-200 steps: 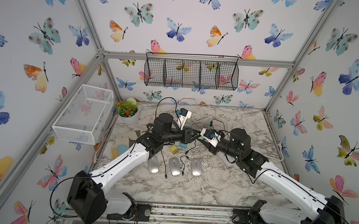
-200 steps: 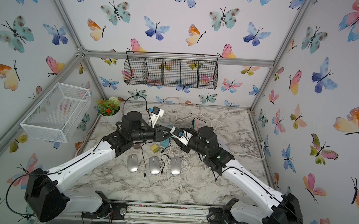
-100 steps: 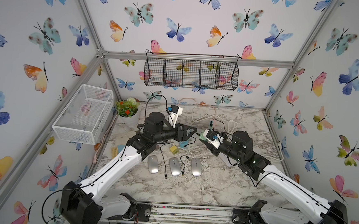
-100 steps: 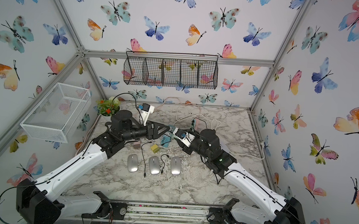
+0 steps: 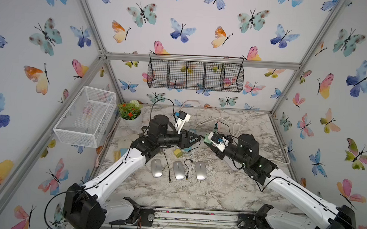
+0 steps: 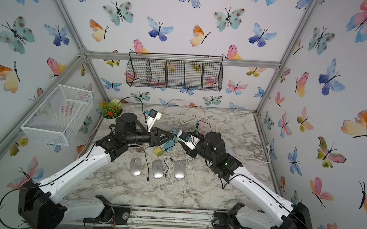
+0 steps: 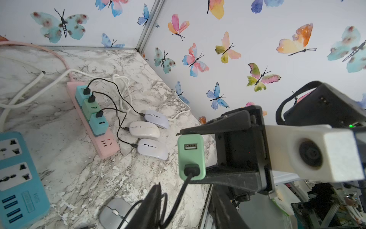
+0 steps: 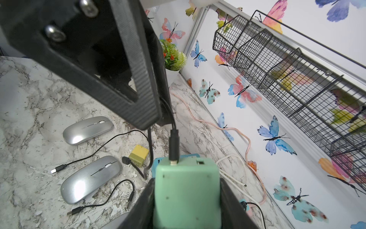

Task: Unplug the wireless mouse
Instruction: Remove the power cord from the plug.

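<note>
**Left to right.** A white wire basket (image 5: pixel 84 115) is fixed to the side wall, with a potted plant (image 5: pixel 130 114) just beside it at the far corner of the marble table (image 5: pixel 195 194).

The left gripper (image 5: pixel 199 139) reaches toward the centre, and its tips are close to the green adapter (image 7: pixel 190 156). Both wrist views show the link between them. There a black cable (image 8: pixel 173 142) comes from behind the tips of the left gripper and ends in a plug seated in the adapter's face. No view shows whether the jaws pinch the cable or merely flank it.

In both top views three silver mice (image 5: pixel 178 170) lie in a row near the front edge. Thin black leads lie between them with their ends (image 8: pixel 56 169) free on the marble. A yellow adapter (image 5: pixel 177 153) sits just behind the middle mouse.

The right gripper (image 8: pixel 187 185) clamps the green adapter on two opposite sides and holds it clear of the table.

The left wrist view alone shows the area past the right arm. A pink power strip (image 7: pixel 105 145) carries three adapters, each cabled to one of the pale mice (image 7: pixel 144 129) beside it. A blue power strip (image 7: pixel 19 174) lies nearer the camera. In the top views these pale mice are hidden behind the right arm.
</note>
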Controlling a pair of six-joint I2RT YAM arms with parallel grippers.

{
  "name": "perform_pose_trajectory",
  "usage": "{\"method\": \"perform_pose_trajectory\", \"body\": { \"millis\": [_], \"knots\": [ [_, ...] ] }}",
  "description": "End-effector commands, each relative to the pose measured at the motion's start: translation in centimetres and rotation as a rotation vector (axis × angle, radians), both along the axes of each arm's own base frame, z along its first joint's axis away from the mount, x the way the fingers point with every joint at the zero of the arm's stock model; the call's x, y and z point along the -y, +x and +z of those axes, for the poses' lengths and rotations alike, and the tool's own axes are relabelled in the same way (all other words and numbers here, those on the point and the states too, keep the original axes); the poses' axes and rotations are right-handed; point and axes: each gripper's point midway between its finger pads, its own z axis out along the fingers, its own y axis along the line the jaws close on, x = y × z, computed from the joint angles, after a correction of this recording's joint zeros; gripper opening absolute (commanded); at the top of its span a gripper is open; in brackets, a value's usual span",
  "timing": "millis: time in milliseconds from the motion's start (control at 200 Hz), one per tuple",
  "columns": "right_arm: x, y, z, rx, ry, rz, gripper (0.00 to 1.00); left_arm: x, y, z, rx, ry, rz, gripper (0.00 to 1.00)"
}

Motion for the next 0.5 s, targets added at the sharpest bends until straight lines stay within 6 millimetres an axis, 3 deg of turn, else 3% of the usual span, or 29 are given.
{"method": "perform_pose_trajectory", "body": {
  "millis": [0,220,496],
  "knots": [
    [0.4,-0.1,0.0,-0.003,0.006,-0.019,0.23,0.1,-0.6,0.5,0.035,0.005,-0.04,0.22],
    [0.4,0.0,-0.6,-0.012,-0.011,-0.024,0.22,-0.4,0.1,0.4,0.049,0.039,0.014,0.0],
    [3.1,0.5,-4.4,-0.055,-0.153,-0.144,0.16,-3.4,1.1,1.3,0.064,0.031,0.084,0.0]
  ]
}}
